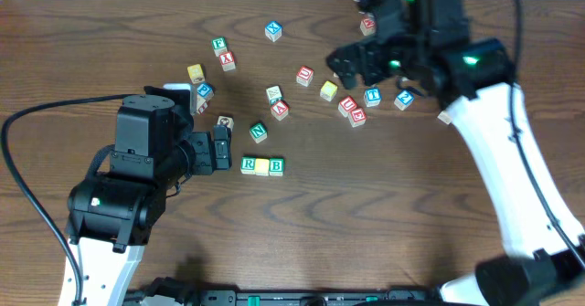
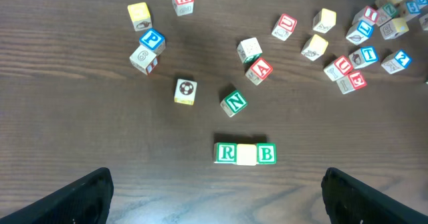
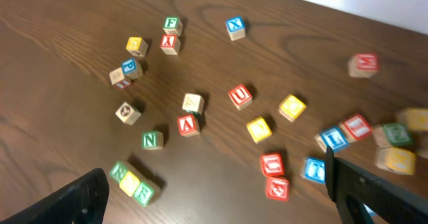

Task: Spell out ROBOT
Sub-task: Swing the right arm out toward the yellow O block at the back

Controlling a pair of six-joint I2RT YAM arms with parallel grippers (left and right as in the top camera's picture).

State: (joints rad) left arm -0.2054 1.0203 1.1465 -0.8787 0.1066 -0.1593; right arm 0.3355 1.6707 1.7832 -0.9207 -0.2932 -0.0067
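Left wrist view: left gripper (image 2: 224,204) fingers spread wide, nothing between them, over bare table (image 2: 80,137). At 12 o'clock from the fingers, close ahead, a short row stands: R cube (image 2: 227,153), yellow cube (image 2: 247,154) and B cube (image 2: 266,154), touching side by side, R leftmost. N cube (image 2: 234,102) lies just beyond the row, tilted, apart from it. Right wrist view: right gripper (image 3: 224,204) fingers also spread wide, empty, above the scattered cubes. Overhead: right gripper sits at about 1 o'clock from the row, well apart. T cube (image 1: 372,96) lies among the red-lettered cubes (image 1: 352,110) just below that gripper. Loose yellow cube (image 1: 328,90) at 9 o'clock from the T cube, near it, not touching.
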